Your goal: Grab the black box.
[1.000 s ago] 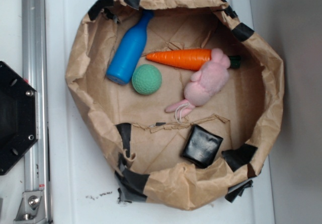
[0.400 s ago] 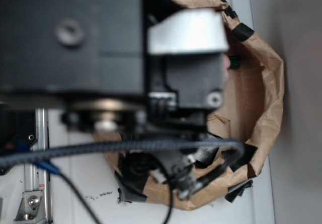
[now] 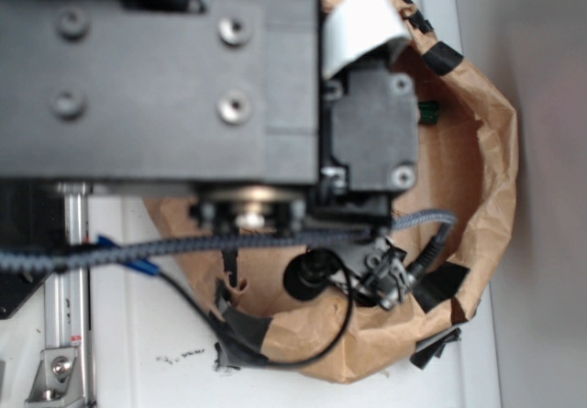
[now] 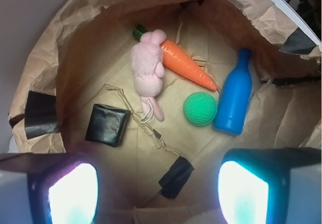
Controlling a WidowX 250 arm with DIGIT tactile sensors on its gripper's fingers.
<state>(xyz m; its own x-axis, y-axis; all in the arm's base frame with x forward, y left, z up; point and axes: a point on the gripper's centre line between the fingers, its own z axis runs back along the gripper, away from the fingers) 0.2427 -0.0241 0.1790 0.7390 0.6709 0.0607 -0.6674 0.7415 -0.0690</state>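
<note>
A white table (image 3: pixel 138 335) carries the taped brown paper nest (image 3: pixel 477 151) and a metal rail (image 3: pixel 69 335).

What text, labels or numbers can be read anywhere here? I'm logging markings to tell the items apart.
None can be read in either view.
The black box, blue bottle, green ball, carrot and pink plush bunny show plain surfaces.
The brown paper wall carries only blank black tape.
The arm housing shows screws, no lettering.
</note>
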